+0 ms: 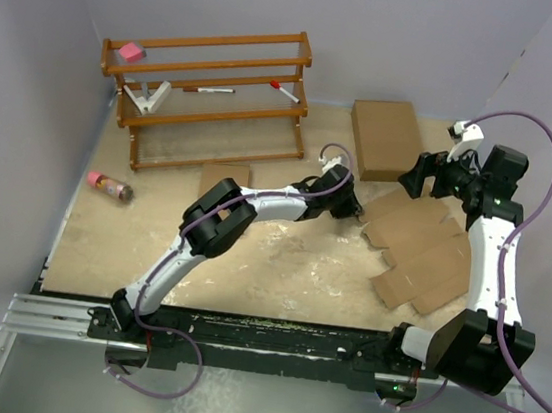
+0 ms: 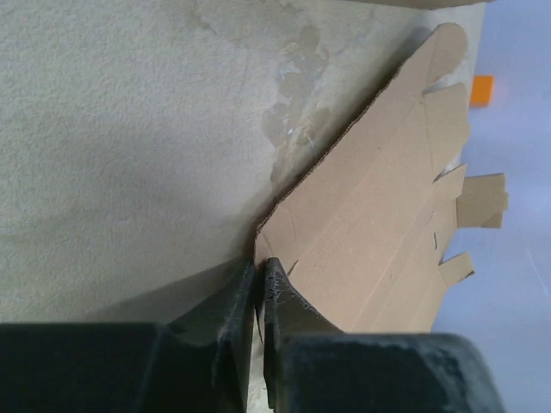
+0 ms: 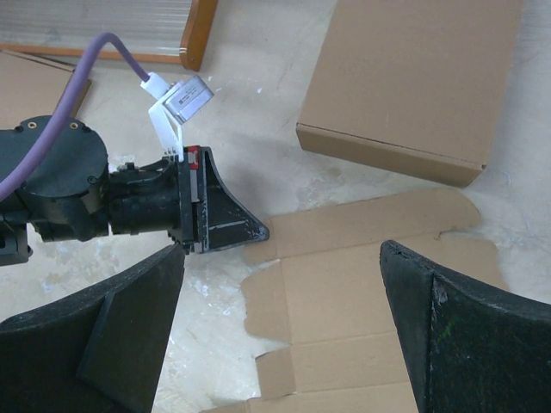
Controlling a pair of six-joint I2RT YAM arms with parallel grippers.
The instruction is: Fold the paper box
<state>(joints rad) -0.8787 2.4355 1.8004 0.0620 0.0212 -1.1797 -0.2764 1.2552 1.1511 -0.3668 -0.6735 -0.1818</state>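
Left wrist view: left jaws pinch a corner of the flat brown cardboard die-cut blank (image 2: 379,215); right jaws spread wide; nothing folded yet.

One paper box (image 1: 421,253), two folded boxes (image 1: 385,137), one rack (image 1: 209,98) — one bottle (image 1: 109,186).

A: Entry one: kind of place?
B: Robotics lab cell. Evidence: left arm (image 1: 213,224) and right arm (image 1: 492,255) mounted on a metal rail (image 1: 51,318), plain walls (image 1: 19,84) around a scuffed tabletop (image 1: 279,267), wooden rack (image 1: 209,98).
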